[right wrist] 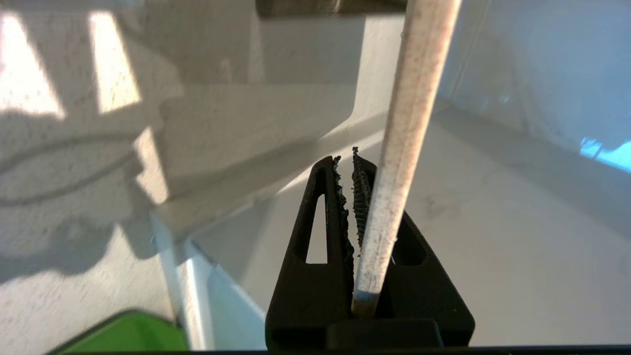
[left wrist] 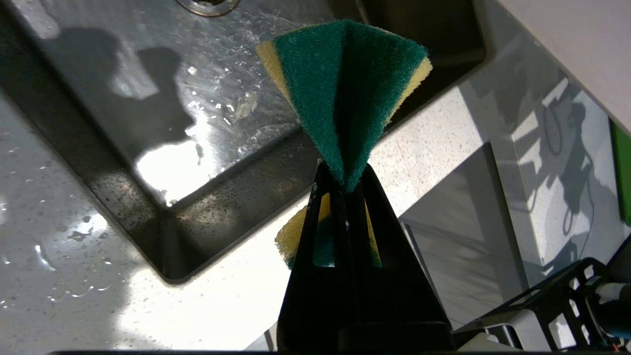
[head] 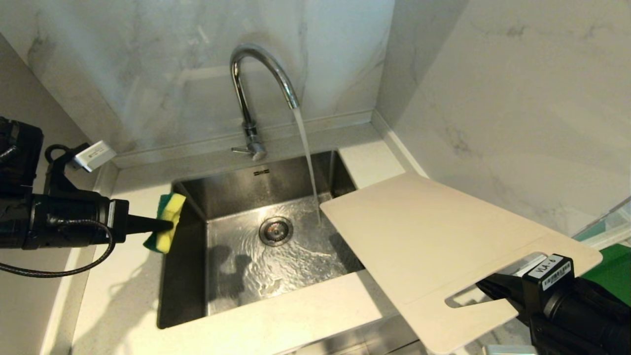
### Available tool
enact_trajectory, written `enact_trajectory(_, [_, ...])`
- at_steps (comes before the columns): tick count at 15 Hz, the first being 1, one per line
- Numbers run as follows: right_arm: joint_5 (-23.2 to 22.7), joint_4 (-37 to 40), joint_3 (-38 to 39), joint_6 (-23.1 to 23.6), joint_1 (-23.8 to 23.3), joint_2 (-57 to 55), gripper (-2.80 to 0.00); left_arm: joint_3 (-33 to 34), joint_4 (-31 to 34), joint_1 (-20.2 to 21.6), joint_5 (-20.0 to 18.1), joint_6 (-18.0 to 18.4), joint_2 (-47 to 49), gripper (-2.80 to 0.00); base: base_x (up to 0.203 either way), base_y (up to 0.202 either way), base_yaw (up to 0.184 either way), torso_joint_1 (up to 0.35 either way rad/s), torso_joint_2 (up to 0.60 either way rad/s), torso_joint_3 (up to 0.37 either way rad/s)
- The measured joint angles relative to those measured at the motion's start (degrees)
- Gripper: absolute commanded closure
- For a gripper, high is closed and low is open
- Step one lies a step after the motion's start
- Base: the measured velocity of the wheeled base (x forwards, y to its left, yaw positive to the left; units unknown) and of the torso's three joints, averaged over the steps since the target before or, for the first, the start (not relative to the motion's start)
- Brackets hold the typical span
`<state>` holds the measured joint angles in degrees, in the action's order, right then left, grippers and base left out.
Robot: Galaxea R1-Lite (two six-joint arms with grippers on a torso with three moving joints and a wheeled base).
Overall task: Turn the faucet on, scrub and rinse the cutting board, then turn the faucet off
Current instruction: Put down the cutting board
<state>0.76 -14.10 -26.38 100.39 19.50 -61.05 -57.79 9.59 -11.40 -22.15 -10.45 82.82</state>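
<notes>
Two claws clamped, left claw (head: 165, 225) on sponge (head: 167, 217), right claw (right wrist: 354, 162) on cutting board (head: 429, 236), over speckled countertop (head: 276, 320).

arms (head: 54, 222) – matte black | cable – black | label (head: 556, 274) – white, perhaps barcoded

Warm, bright light falls across the scene, seemingly from the left. Glare flares off the wet sink (head: 236, 268) floor, where dark arm shadows lie. In the right wrist view sunlit patches stripe the surface (right wrist: 74, 162), and the cutting board (right wrist: 404, 148) edge looks soft, perhaps out of focus.
</notes>
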Motion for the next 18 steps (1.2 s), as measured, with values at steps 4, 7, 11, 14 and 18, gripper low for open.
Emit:
enact_trajectory(4, [0.9,0.0,0.4,-1.1,-1.4,-1.0,0.00,0.0,0.1,-1.1,0.2,0.0,0.2,0.00,0.000,0.000,0.000,0.000,0.00,0.000])
enact_trajectory(7, [0.7,0.1,1.3,-4.9,-1.8,-2.4,0.00,-1.0,0.1,-3.1,0.7,0.0,0.8,0.00,0.000,0.000,0.000,0.000,0.00,0.000])
enact_trajectory(11, [0.4,0.2,3.4,-8.5,-1.9,-4.7,0.00,-2.5,0.0,-5.4,3.2,0.0,2.6,0.00,0.000,0.000,0.000,0.000,0.00,0.000])
enact_trajectory(14, [0.0,0.2,4.9,-12.3,-1.9,-6.2,0.00,-2.3,0.3,-6.6,3.2,0.0,3.2,0.00,0.000,0.000,0.000,0.000,0.00,0.000])
enact_trajectory(18, [-2.0,0.3,9.7,-13.0,-1.9,-7.4,0.00,-2.3,0.3,-6.8,3.4,0.0,3.6,0.00,0.000,0.000,0.000,0.000,0.00,0.000])
